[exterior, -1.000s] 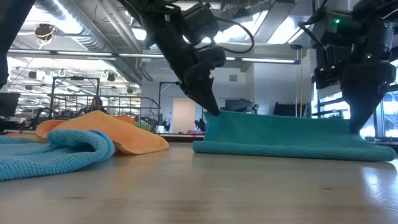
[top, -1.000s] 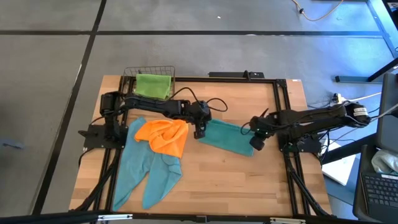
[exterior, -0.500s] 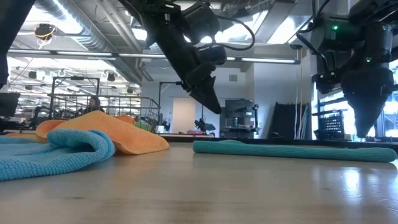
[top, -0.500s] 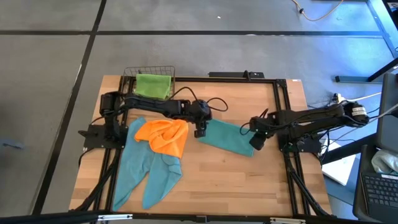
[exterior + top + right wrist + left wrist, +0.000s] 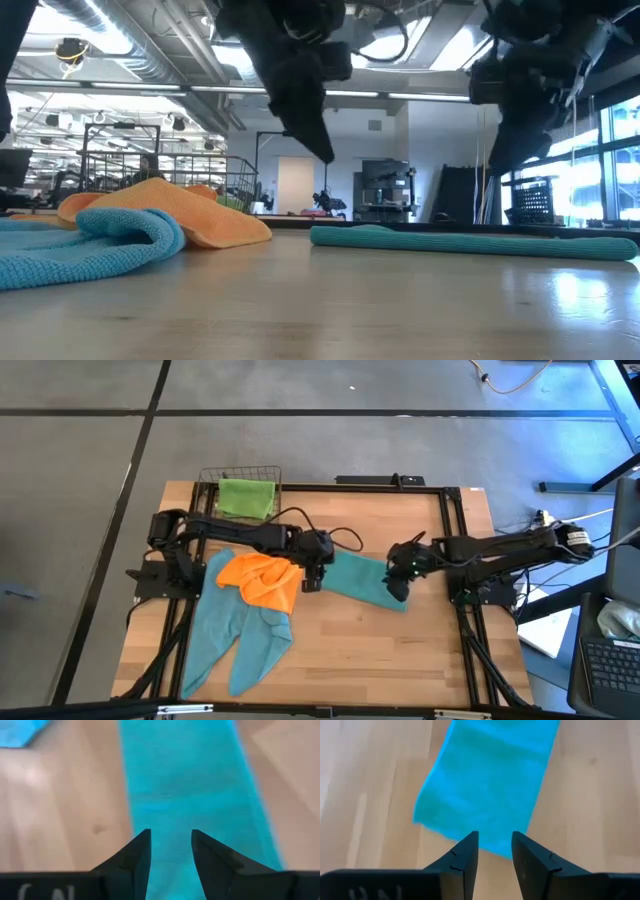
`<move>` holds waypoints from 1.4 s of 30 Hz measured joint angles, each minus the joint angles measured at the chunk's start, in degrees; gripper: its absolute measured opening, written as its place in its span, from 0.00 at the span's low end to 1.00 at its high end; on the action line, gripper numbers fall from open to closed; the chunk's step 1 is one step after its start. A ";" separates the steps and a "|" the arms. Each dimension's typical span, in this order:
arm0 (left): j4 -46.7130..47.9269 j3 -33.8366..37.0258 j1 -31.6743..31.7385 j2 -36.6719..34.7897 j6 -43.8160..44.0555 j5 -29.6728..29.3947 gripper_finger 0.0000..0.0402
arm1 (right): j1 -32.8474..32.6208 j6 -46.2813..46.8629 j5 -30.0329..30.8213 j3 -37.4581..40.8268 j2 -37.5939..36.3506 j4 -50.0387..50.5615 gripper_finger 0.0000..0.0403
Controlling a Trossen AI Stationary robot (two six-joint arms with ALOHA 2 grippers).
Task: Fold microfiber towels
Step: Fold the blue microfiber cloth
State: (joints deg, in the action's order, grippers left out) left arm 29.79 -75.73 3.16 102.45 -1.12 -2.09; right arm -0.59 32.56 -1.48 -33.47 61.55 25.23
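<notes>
Towel count on worktop: 1 orange, 1 lime green, teal ones approx. 3.

Folded teal towel lies flat near worktop centre, between both grippers; in low view it reads as a thin flat strip. Nothing touches it.

Orange towel sits crumpled, left of centre, lying on top of the upper end of the loose teal towels. Those spread toward the front-left edge; appear to be 2 overlapping, exact no. cannot be confirmed.

Lime green towel rests in wire basket at back-left of worktop, apart from the rest.

Left gripper: above the left end of the folded teal towel, clear of it. Fingers part-open, narrow gap, holding nothing per wrist view.

Right gripper: above the right end of same towel, raised off it. Fingers part-open, empty.

Both grippers hang above cloth level in low view.
</notes>
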 joint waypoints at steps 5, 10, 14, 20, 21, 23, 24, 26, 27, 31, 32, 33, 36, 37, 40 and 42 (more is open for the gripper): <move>1.40 0.21 -2.66 -0.02 -1.02 0.20 0.27 | -2.13 -0.25 -4.50 0.00 4.15 -2.68 0.36; 4.66 2.13 -3.50 0.41 -0.93 0.07 0.28 | -5.07 -0.89 -6.64 0.15 7.06 -2.78 0.36; 7.65 2.13 -4.60 0.22 4.97 0.07 0.27 | -7.44 2.33 -6.67 0.15 6.23 -2.58 0.36; 6.29 2.06 -7.97 -0.81 10.42 -0.60 0.26 | -12.10 2.55 0.20 -0.56 0.91 -1.90 0.36; 6.23 2.04 -8.48 -0.89 11.54 -1.32 0.26 | -13.33 1.68 1.98 -0.60 -0.02 -1.38 0.36; 6.74 2.08 -9.62 -1.53 14.28 -3.06 0.26 | -15.98 0.27 5.73 -0.52 -0.91 0.49 0.36; 5.87 2.07 -9.97 -1.84 15.89 -3.71 0.26 | -17.26 -0.62 7.09 -0.02 -1.08 0.64 0.36; 4.89 2.04 -10.61 -2.27 19.69 -5.64 0.26 | -19.44 -2.93 8.25 1.34 -0.75 0.33 0.36; 4.33 2.04 -10.95 -2.34 21.58 -6.38 0.26 | -20.23 -3.30 8.34 2.18 -0.27 -0.40 0.36; 2.20 1.97 -11.97 -3.19 27.89 -8.34 0.26 | -21.84 -5.54 6.46 4.21 1.22 -2.43 0.36; 2.19 1.97 -12.26 -3.31 29.33 -8.72 0.26 | -22.10 -6.06 6.09 4.68 1.35 -2.78 0.36; 2.51 2.02 -12.64 -3.45 30.50 -9.12 0.26 | -22.37 -6.61 5.91 5.17 1.64 -3.39 0.36; 2.65 1.82 -13.73 -3.52 32.76 -9.86 0.26 | -22.90 -8.21 4.93 6.93 2.16 -6.26 0.36; 2.72 1.75 -14.13 -3.52 33.09 -9.87 0.26 | -22.94 -8.61 4.38 7.53 2.58 -7.55 0.36; 2.96 1.73 -15.11 -3.52 35.03 -10.30 0.26 | -22.94 -7.35 3.24 9.09 3.43 -8.98 0.42; 4.12 1.73 -15.77 -3.52 38.84 -12.62 0.26 | -22.94 -5.77 3.58 9.33 3.80 -11.43 0.48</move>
State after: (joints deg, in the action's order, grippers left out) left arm 33.91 -74.00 -12.61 98.94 37.73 -14.71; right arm -23.53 26.78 2.10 -24.15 65.35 13.80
